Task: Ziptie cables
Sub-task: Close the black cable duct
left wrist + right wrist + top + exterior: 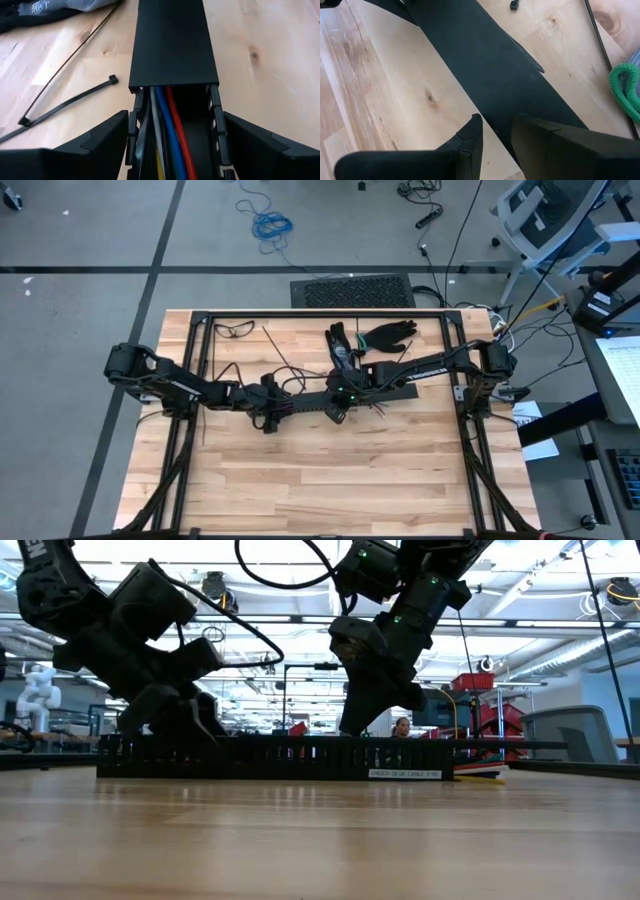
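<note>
My left gripper (172, 150) straddles the black rail (172, 45) on the wooden table (330, 480), jaws spread; the cables (167, 130) lie inside it. My right gripper (495, 140) (jaws parted) sits over the rail's lid; zipties (65, 102) lie beside, a workshop beyond.

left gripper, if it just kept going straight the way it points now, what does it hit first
Most likely the black slotted rail. The left gripper straddles the rail's open end with jaws spread on either side, and the cables run between them into the channel. The rail's lid lies dead ahead, though depth is hard to judge.
</note>
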Available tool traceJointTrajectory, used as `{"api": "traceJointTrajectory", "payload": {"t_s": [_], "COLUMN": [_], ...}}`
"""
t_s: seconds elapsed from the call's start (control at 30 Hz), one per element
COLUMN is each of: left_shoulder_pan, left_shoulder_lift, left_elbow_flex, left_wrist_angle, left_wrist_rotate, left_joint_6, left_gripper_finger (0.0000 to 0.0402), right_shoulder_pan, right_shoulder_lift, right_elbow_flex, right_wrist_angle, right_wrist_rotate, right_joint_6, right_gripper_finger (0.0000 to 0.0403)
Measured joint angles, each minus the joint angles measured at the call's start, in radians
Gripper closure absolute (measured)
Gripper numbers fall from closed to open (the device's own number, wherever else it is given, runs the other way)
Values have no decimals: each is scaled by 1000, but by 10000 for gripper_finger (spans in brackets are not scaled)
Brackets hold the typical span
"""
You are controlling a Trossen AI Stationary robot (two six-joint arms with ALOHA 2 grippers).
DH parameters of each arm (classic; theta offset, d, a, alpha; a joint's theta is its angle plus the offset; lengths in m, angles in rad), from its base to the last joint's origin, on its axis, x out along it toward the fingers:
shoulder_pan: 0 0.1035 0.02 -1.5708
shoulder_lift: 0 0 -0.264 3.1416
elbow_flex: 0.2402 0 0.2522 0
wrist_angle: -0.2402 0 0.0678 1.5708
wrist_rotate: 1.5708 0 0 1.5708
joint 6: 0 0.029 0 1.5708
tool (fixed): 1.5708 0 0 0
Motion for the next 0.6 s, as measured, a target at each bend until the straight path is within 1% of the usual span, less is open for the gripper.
{"api": "traceJointTrajectory", "payload": {"t_s": [0.17,0.47,0.6], "left_shoulder_pan": [0,0,0], "left_shoulder_lift": [-1,-32,-42], "left_elbow_flex": [0,0,0], "left_wrist_angle": [2,-10,-13], "left_wrist_rotate": [-4,-10,-11], "left_joint_6": [-32,-23,-23], "left_gripper_finger": [105,146,150], "right_shoulder_pan": [0,0,0], "right_shoulder_lift": [0,0,-1], "right_elbow_flex": [0,0,0], "right_wrist_angle": [-1,-1,-1], "right_wrist_rotate": [2,3,3], "right_joint_6": [-1,-1,-1], "right_gripper_finger": [314,314,314]}}
